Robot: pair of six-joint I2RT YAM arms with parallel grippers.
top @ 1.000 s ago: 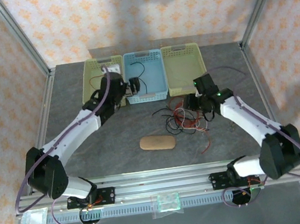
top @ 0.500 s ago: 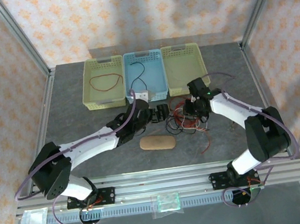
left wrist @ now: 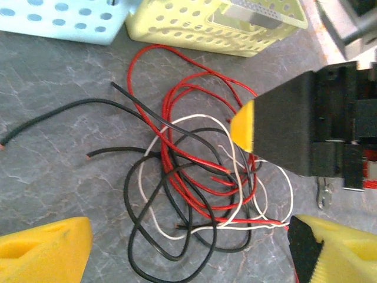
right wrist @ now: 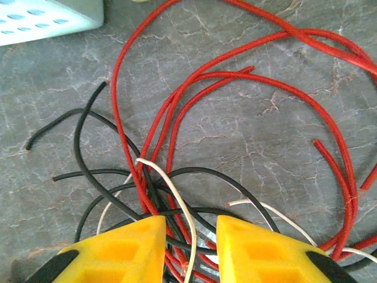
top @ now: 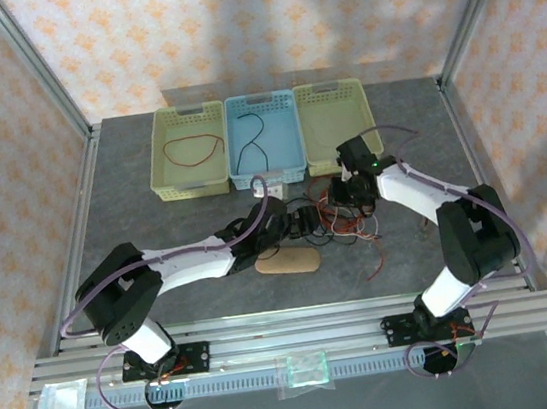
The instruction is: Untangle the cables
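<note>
Left of the blue basket (top: 268, 177), a yellow basket (top: 194, 187) holds one red cable (top: 194, 152); the blue one holds a black cable (top: 250, 142). On the near side of the right yellow basket, the cables (left wrist: 194, 194) lie knotted on the worktop (left wrist: 59, 177), red, black and white. The left gripper (left wrist: 191, 236) hangs above them, jaws wide apart. The right gripper (right wrist: 191, 227) straddles several strands, jaws narrowly parted; whether they pinch, I cannot tell.
</note>
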